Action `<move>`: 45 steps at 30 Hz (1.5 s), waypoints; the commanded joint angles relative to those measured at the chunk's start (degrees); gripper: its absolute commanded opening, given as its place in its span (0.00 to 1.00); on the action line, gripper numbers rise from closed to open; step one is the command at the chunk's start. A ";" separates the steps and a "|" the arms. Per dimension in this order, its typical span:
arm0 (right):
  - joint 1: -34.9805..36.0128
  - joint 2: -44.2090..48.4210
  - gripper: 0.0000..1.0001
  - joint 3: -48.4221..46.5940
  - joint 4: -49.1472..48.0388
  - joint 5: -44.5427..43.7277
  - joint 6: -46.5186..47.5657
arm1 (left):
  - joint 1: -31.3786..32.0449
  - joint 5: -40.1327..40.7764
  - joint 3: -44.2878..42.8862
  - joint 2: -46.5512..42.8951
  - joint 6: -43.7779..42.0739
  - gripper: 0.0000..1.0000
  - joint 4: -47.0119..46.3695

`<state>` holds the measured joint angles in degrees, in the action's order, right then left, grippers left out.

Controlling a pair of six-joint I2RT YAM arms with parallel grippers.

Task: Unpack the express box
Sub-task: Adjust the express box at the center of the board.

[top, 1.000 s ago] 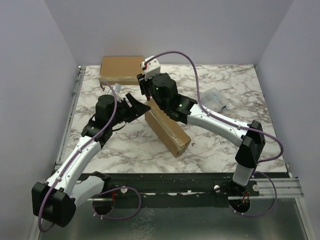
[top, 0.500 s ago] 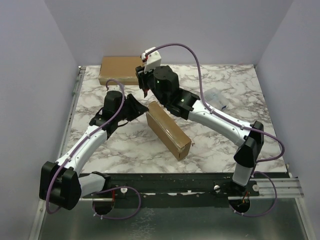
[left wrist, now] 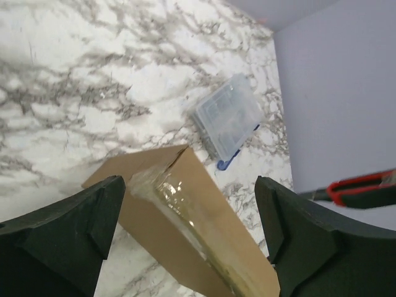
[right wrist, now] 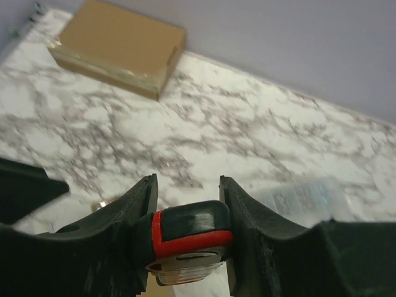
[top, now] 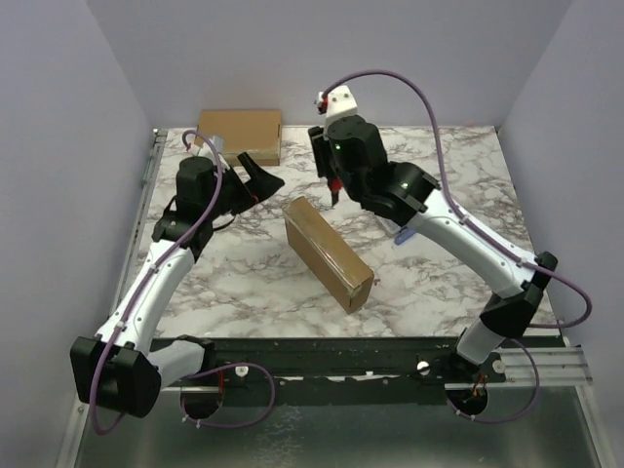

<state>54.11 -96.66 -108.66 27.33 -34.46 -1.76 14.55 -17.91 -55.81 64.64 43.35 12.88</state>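
**Knife up, box loose**

Brown cardboard is what I am after: the express box lies diagonally in the middle of the bench, with a strip of clear tape unbroken along its top. I judge that nothing has been unpacked yet.

The right jaws are clenched on a red and black tool, a box knife by the look of it. They hold it in the air just past the far end of the box, clear of the cardboard. The left jaws are spread wide with nothing between them. They sit off the far left corner of the box and do not touch it.

3 things worry me from here:

- The box is not pinned. If I drag the blade along the tape, I expect the box to slide or turn rather than cut, because nothing braces it.
- The tool sits between 2 smooth pads. A hard push on the tape could twist it in the grip, and the blade would wander.
- Too deep a cut could score whatever is inside, which I cannot see.

A clear plastic case lies near the right arm, so a wide swing could knock it. A 2nd cardboard box sits at the far left corner, well apart.
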 commanded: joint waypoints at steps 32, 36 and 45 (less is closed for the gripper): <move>-10.80 30.38 0.00 46.90 -1.13 8.31 -21.14 | 6.39 -13.73 15.23 0.00 5.84 0.79 -14.90; -13.23 31.35 0.00 49.17 -0.99 7.48 -18.06 | 9.12 -13.21 17.86 -3.16 9.17 0.79 -16.81; -14.91 34.25 0.00 48.61 7.65 -4.14 -20.60 | 8.87 -13.15 16.14 -7.04 4.17 0.88 -9.02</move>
<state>39.72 -64.34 -58.00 30.79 -29.52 -22.04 23.64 -30.41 -36.73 58.48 50.94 -1.23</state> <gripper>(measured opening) 0.469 0.865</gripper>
